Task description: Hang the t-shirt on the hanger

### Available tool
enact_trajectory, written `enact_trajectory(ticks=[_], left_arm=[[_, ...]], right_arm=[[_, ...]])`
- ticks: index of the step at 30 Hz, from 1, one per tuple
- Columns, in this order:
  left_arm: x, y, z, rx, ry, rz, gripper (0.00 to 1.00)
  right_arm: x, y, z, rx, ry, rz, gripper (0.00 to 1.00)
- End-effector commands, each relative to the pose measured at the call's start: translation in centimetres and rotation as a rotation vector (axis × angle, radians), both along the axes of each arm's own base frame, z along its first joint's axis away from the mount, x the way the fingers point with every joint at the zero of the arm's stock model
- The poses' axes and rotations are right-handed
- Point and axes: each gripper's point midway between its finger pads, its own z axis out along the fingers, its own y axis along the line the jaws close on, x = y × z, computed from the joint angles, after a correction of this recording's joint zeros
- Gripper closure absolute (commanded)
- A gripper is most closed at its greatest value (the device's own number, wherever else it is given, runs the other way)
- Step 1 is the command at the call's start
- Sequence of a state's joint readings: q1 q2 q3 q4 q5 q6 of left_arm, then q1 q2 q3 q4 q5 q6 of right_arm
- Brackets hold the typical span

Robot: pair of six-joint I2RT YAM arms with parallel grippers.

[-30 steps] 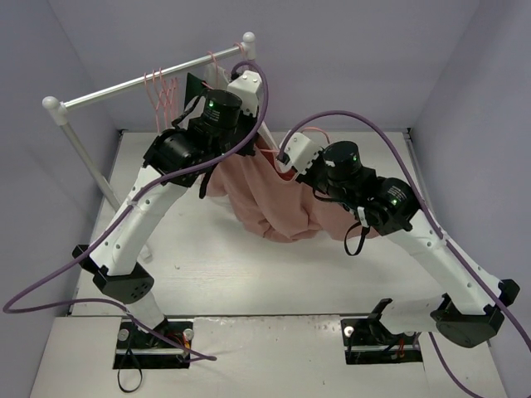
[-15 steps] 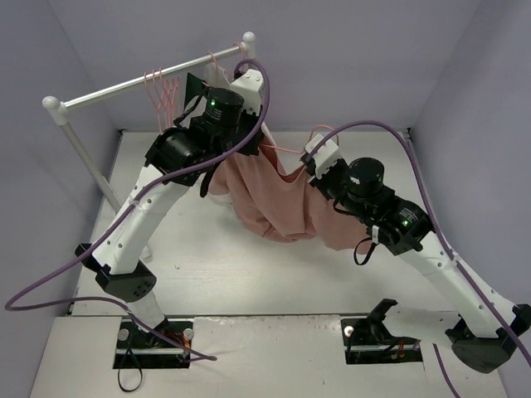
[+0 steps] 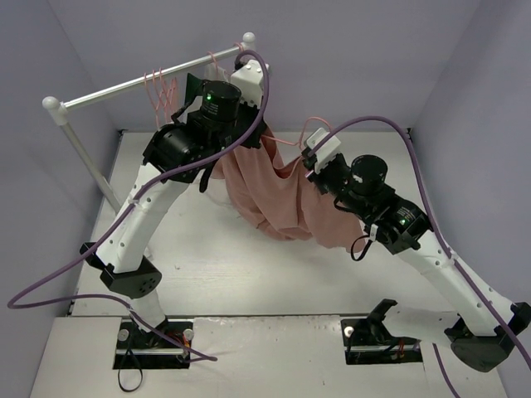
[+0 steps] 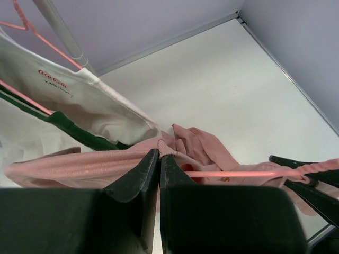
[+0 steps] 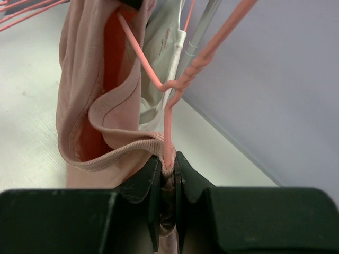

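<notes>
Threading seems in hand: mid-frame the pink t-shirt (image 3: 278, 199) hangs between the left gripper (image 4: 159, 159), pinched on its fabric, and the right gripper (image 5: 168, 166), clamped on the pink hanger (image 5: 168, 132) at the neck opening, which probably next needs sliding deeper inside.

White table (image 3: 207, 265), rack (image 3: 87, 162) standing at its left edge.
T-shirt's (image 3: 282, 207) lower pink folds seem to rest mid-table, bunched up, well apart from that rack leg.
</notes>
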State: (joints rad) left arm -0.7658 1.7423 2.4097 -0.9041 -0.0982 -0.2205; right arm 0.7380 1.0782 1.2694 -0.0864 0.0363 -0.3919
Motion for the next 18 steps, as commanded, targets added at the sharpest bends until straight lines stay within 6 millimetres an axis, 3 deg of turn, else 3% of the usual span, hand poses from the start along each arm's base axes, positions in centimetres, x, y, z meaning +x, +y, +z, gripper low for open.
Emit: enact_trajectory(ticks=[1,9,16,18], left_arm=[[-0.1,-0.6,4.0,-0.067,-0.118,-0.034,1.0],[0.9,-0.1,3.9,0.008,-0.175,-0.021,0.96],[0.6,-0.6,5.0,0.029,-0.249,-0.087,0.79],[0.5,-0.3,5.2,0.055,-0.274,-0.096,0.7]], right_arm=[[-0.1,1.0,4.3,0.15,-0.101,0.045,1.0],[-0.5,1.3,3.8,0.177,-0.083,0.074,1.0],[-0.3,1.2,2.5,0.218,-0.051,0.091,1.0],[-0.2,1.1,2.6,0.228,-0.054,0.09,1.0]])
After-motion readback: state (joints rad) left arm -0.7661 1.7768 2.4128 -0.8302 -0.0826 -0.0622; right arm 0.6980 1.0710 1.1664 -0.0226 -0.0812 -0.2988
